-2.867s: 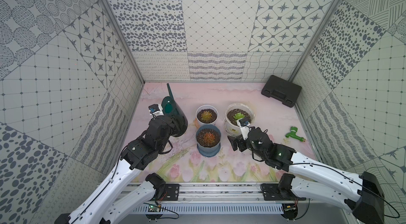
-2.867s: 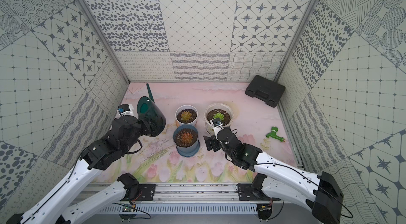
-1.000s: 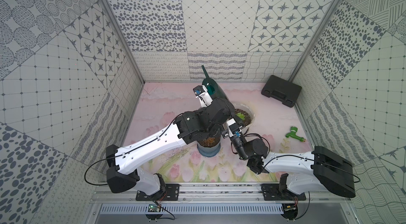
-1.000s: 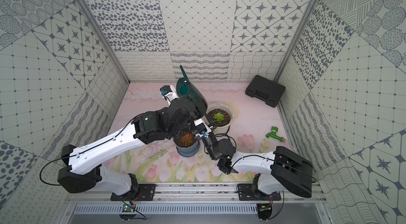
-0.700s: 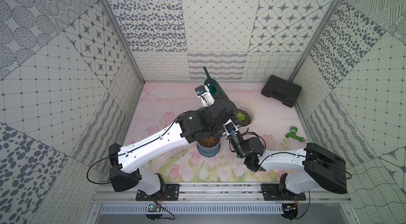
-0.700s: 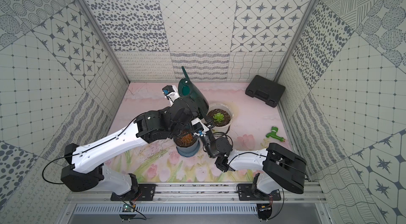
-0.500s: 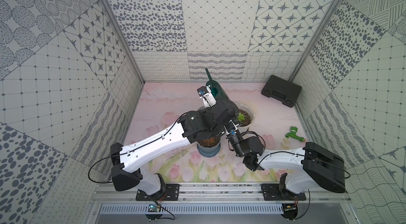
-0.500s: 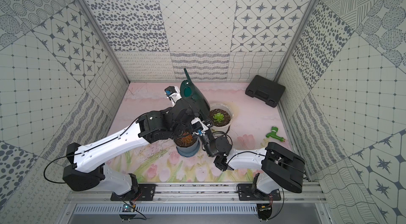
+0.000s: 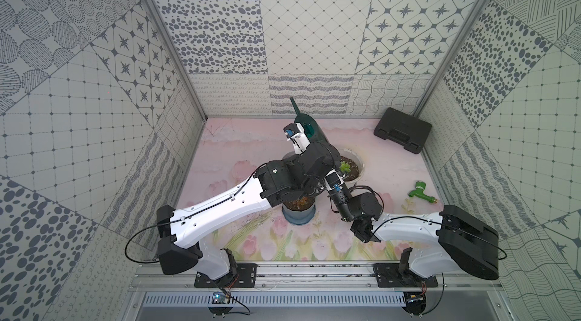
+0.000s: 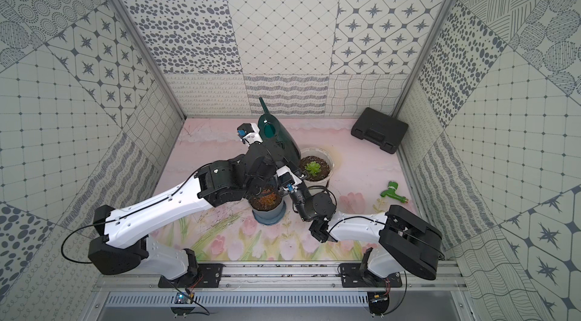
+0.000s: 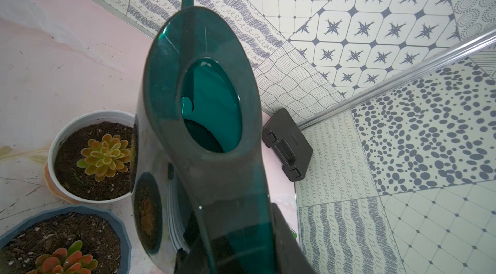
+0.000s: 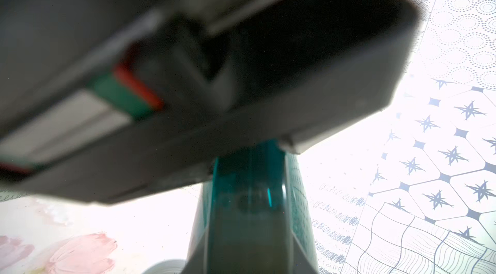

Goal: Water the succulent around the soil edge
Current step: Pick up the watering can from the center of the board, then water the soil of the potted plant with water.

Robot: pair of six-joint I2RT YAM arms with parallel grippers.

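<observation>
A dark green watering can point(image 9: 309, 129) point(image 10: 276, 137) hangs upright above the pots, spout toward the back wall. My left gripper point(image 11: 233, 253) is shut on its handle; in both top views the arm hides the grip. From below, my right gripper point(image 12: 249, 245) is shut on the lower part of the can's point(image 12: 249, 205) handle, under the left wrist. A green succulent point(image 9: 345, 166) point(image 10: 312, 168) grows in a white pot just right of the can. A red-orange succulent point(image 10: 267, 201) fills the blue pot point(image 9: 298, 215). A yellow-orange succulent point(image 11: 103, 155) sits in another white pot.
A black case point(image 9: 402, 130) point(image 11: 288, 149) lies in the back right corner. A green tap fitting point(image 9: 421, 192) point(image 10: 393, 196) lies by the right wall. Patterned walls close in on three sides. My two arms cross over the blue pot.
My left arm has carried the can from the left side to above the pots and edged it rightward. My right gripper has come up under it and shut on the can.
</observation>
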